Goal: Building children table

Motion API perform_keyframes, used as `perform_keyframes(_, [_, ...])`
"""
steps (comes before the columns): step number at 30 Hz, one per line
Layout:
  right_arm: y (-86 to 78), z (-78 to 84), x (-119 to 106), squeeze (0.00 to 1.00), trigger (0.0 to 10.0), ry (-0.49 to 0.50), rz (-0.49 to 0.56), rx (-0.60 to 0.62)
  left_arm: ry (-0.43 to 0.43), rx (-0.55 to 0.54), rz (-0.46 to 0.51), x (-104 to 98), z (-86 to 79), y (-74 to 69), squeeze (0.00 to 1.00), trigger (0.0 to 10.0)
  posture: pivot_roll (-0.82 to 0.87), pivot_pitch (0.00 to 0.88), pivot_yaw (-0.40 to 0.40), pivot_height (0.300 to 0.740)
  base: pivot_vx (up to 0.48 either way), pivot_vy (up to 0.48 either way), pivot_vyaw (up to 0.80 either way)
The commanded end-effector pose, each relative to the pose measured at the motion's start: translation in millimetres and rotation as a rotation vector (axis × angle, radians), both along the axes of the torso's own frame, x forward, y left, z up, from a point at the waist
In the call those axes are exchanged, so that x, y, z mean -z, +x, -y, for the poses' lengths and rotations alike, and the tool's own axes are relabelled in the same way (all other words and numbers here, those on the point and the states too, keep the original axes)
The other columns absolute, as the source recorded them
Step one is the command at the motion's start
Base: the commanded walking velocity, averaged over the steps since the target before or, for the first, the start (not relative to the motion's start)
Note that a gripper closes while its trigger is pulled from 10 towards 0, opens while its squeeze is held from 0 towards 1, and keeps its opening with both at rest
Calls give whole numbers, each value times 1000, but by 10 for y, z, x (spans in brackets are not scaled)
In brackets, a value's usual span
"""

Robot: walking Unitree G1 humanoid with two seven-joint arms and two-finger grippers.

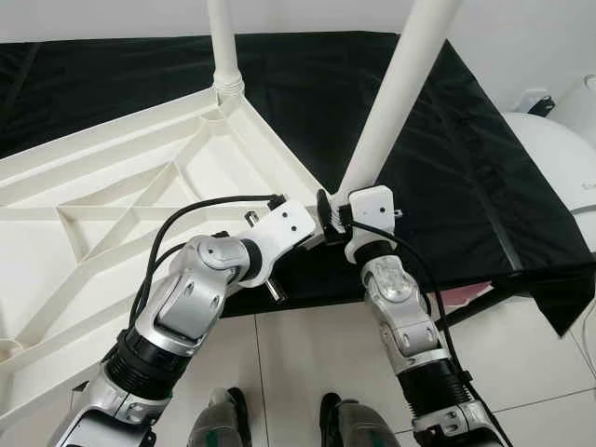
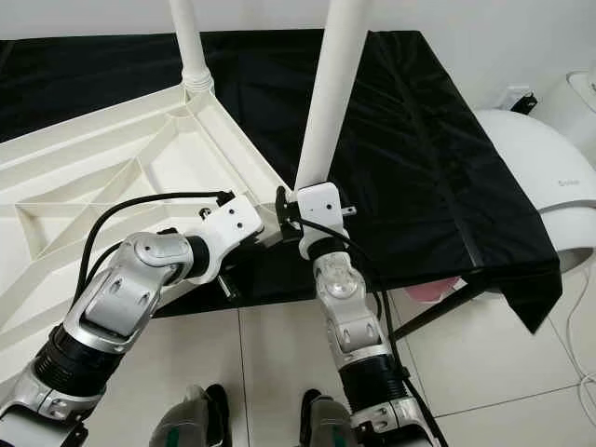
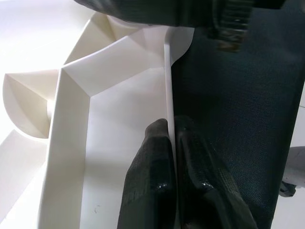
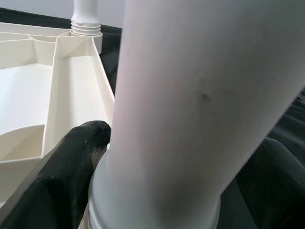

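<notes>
Two legs are what I see standing up from the upturned children's table (image 1: 112, 186), which lies ribbed underside up on the black-draped tabletop (image 1: 447, 158): in the left eye view the far leg (image 1: 223, 47) is seated in its corner socket, while the near leg (image 1: 396, 88) leans at the table's near corner, just above my right hand (image 1: 346, 207), which grips it low down. My left hand (image 1: 312, 228) sits right beside that corner, on the table's outer rim. The right eye view gives the same layout, and the white rounded appliance (image 2: 531, 177) beyond the tabletop carries some grey lettering too small for me to read; I find no other writing. In the left wrist view the left hand's fingers (image 3: 152, 162) are clenched on the thin white rim wall (image 3: 167, 81), one on each side, steadying the table. In the right wrist view the black fingers (image 4: 71, 162) clasp the near leg close to its base collar. I judge the step in hand is seating this leg in its corner socket; the next move calls for bringing the leg upright over the socket and pressing or twisting it home while the left hand braces the rim.
</notes>
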State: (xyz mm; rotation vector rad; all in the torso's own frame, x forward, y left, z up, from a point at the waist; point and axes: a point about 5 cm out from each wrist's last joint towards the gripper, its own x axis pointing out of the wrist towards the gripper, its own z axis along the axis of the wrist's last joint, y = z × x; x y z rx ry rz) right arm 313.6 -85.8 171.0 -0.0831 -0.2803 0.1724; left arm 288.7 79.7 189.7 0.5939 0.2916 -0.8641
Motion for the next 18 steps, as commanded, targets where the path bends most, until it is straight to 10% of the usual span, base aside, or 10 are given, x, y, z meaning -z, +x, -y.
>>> perform_keyframes(1, [-31, 41, 55, 0, 10000, 2, -22, -5, -15, -50, 94, -142, -15, 27, 0, 10000, -94, 207, -37, 740, 0, 0, 0])
perform_keyframes(18, [-80, 166, -95, 0, 10000, 6, 44, -128, -11, -49, 94, -156, -25, 50, 0, 10000, -99, 209, -27, 740, 0, 0, 0])
